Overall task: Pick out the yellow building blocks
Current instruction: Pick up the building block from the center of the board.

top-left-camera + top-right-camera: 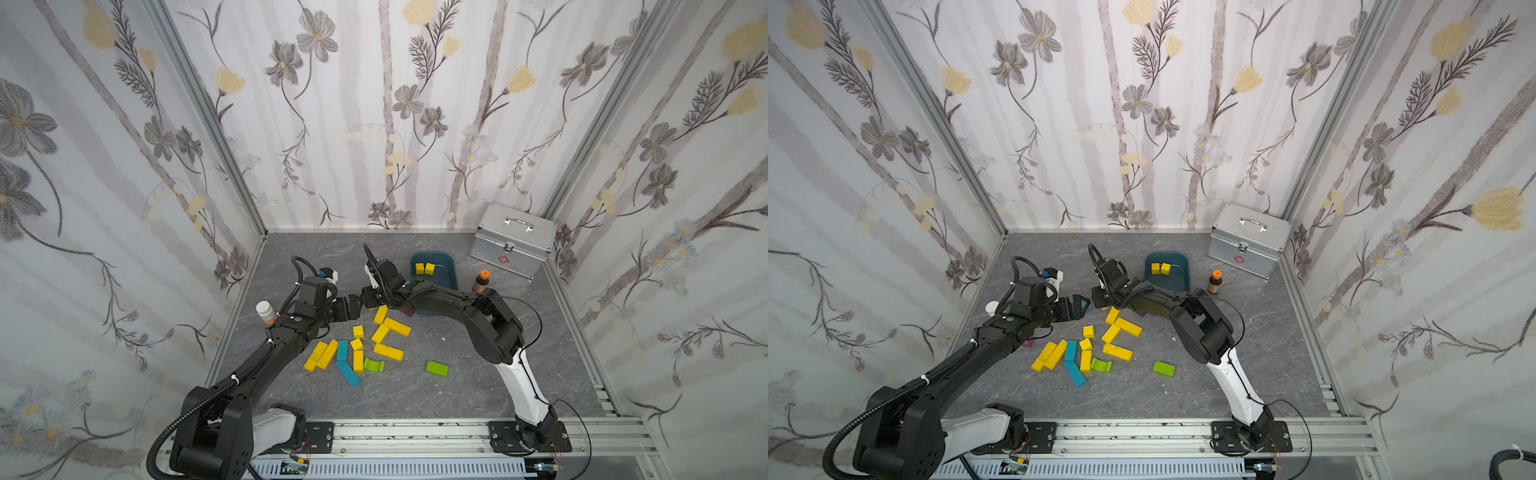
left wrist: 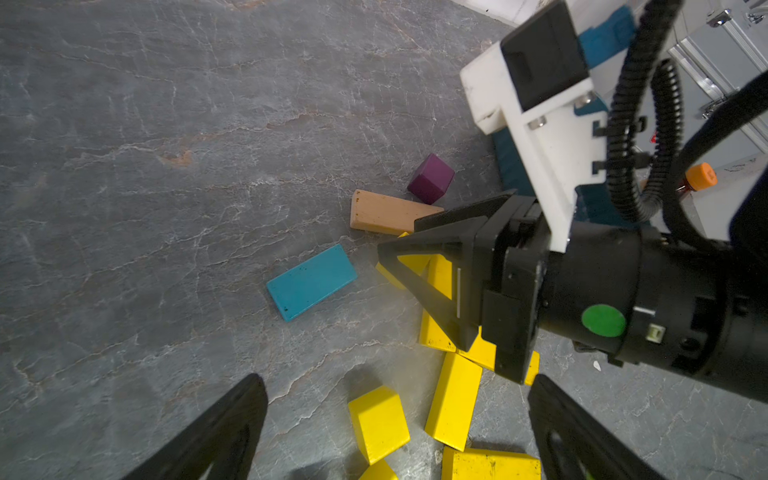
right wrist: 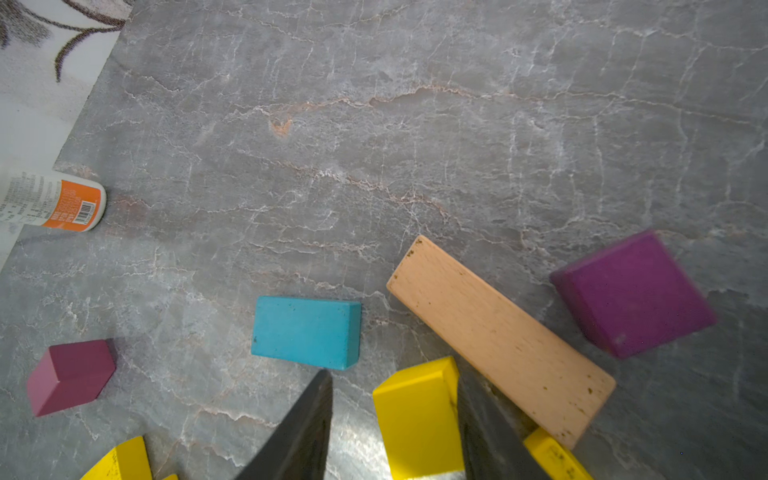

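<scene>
Looking down, we see the yellow building blocks (image 1: 397, 327), bright painted wooden cubes and bars, scattered mid-way across the grey marbled bench (image 1: 478, 374). Two yellow cubes (image 1: 424, 268) lie in the dark teal plastic tray (image 1: 445, 275). The right pincer (image 3: 394, 376) stands spread astride one yellow block (image 3: 415, 419), with a gap on one side, beside a pale tan wooden bar (image 3: 498, 336). The left pincer (image 2: 395, 380) hangs spread wide.

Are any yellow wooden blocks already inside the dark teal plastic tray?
Yes, in both top views two small yellow wooden cubes sit side by side inside the dark teal tray.
</scene>
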